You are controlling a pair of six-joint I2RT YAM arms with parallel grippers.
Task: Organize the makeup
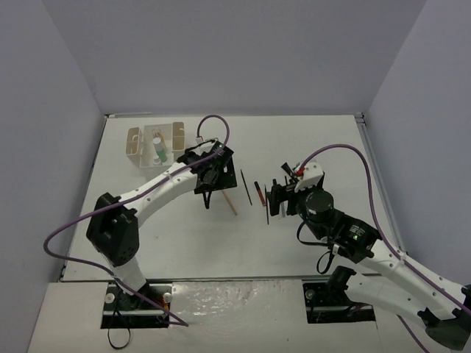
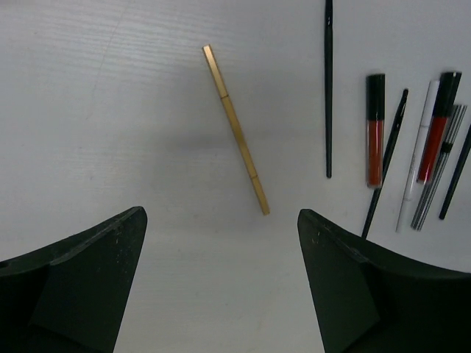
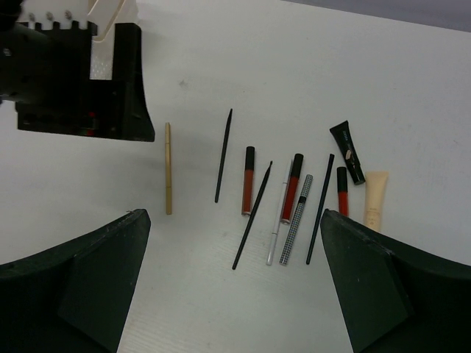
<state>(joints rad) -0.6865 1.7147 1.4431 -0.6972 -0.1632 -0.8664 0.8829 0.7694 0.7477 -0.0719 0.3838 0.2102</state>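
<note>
The gold makeup pencil point(image 2: 235, 129) lay flat just ahead of the left gripper point(image 2: 221, 217), whose jaws stood wide and empty; centring over its middle before closing looked wisest.

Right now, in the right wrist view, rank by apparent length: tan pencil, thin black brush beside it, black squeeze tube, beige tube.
1. Tan pencil and thin black brush: about equal, can't split them.
2. Black squeeze tube.
3. Beige tube, a little shorter.
</note>
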